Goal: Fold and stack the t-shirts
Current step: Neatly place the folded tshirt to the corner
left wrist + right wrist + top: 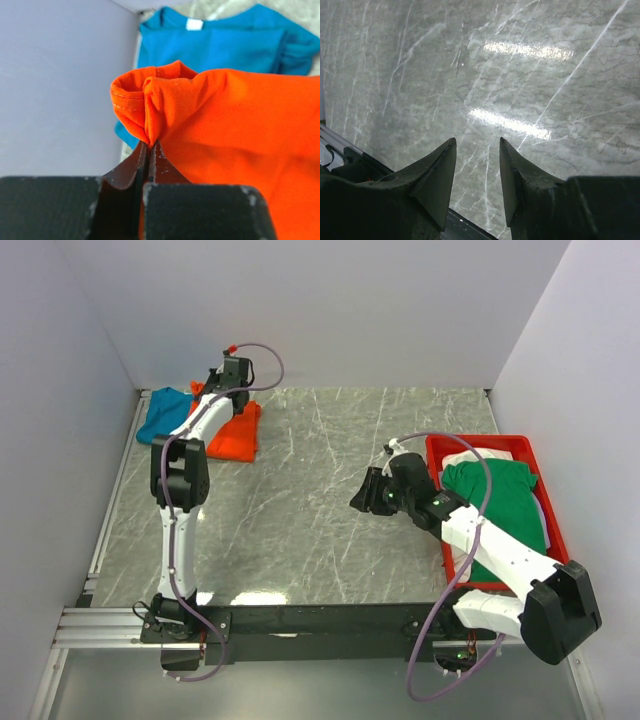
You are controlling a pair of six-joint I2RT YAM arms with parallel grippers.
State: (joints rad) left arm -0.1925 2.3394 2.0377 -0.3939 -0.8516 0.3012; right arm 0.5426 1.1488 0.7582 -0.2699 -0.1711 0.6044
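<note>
Currently left fingers (131, 170) pinch a bunched edge of the orange t-shirt (240, 130) at the worktop's (330, 500) far-left corner, beside the teal t-shirt (215, 45); right fingers (437, 175), spread and empty, hang well apart mid-worktop.

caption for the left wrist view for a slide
Left jaws shut on a bunched edge of the orange t-shirt, teal t-shirt lying behind it beside the wall.

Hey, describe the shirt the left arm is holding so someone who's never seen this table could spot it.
Look to the far left corner of the grey marbled table, where two shirts lie next to each other. It is the orange t-shirt, its bunched edge pinched in the left gripper. Its only neighbour, the teal t-shirt further left, is blue-green and not gripped.
</note>
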